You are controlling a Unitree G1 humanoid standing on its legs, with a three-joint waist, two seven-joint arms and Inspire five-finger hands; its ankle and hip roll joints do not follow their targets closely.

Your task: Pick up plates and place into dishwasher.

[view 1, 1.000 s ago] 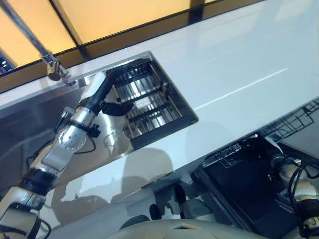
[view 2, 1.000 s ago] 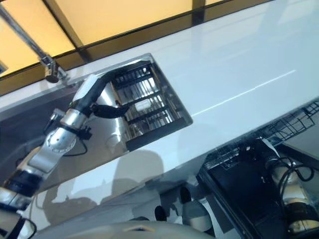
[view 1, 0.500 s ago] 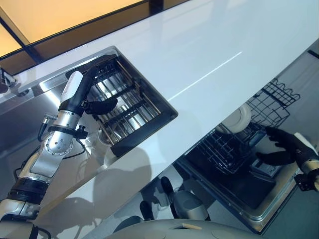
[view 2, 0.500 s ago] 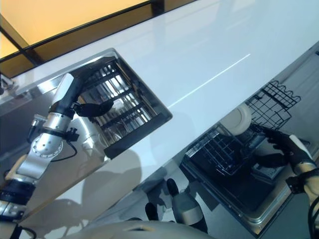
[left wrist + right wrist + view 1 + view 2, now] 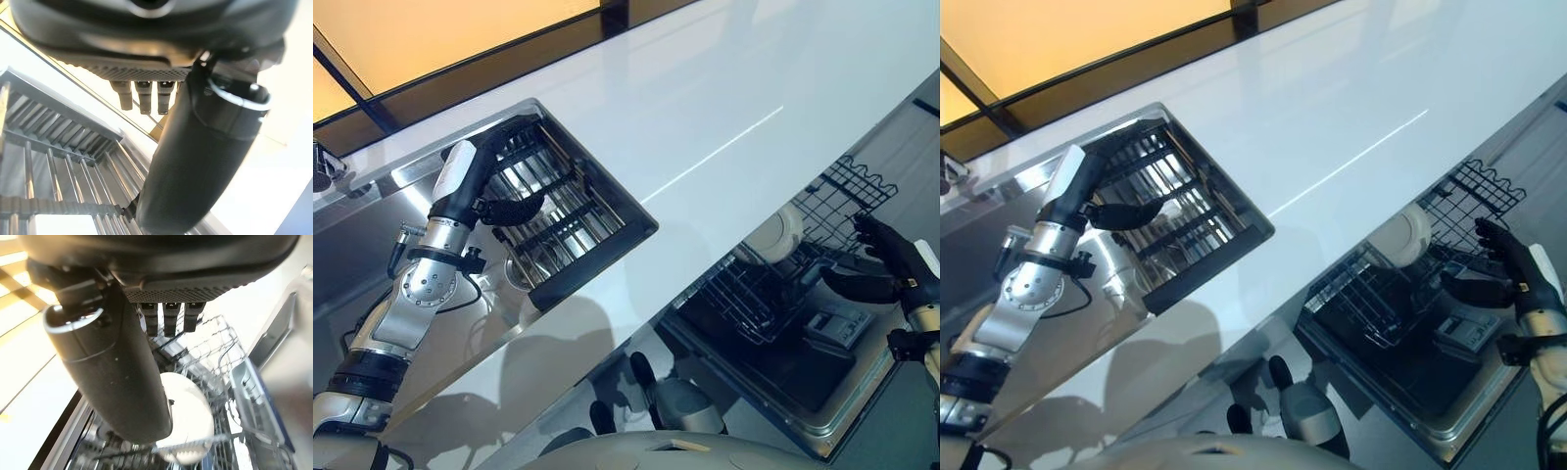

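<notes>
Room: a kitchen run with a long white counter [image 5: 724,108] crossing from the lower left to the upper right; an amber-lit panel in a dark frame sits behind its far edge.
Sink: a steel sink [image 5: 372,230] is sunk into the counter at the left, with a bare steel floor in its left part.
Drying rack: a dark-framed rack [image 5: 563,211] of steel bars fills the right part of the sink, its right edge flush against the white counter.
Left hand: the left hand [image 5: 504,209] hangs over the rack, fingers straight and loosely spread, thumb out towards the bars, holding nothing; in the left wrist view the thumb [image 5: 195,161] stands over the rack's bars.
Open counter: between the sink and the right end the white top is one wide smooth stretch, crossed by a thin bright line.
Front edge: the counter's near edge overhangs the open dishwasher [image 5: 773,362] at the lower right.
Dishwasher rack: a black wire rack [image 5: 1400,274] is pulled out below that edge, with a raised wire section at its far right.
Plate: a white plate [image 5: 1402,235] stands on edge in the wire rack, close under the counter's lip.
Right hand: the right hand [image 5: 1508,274] is beside the rack's right end, near the plate but apart from it, fingers spread wide and gripping nothing.
</notes>
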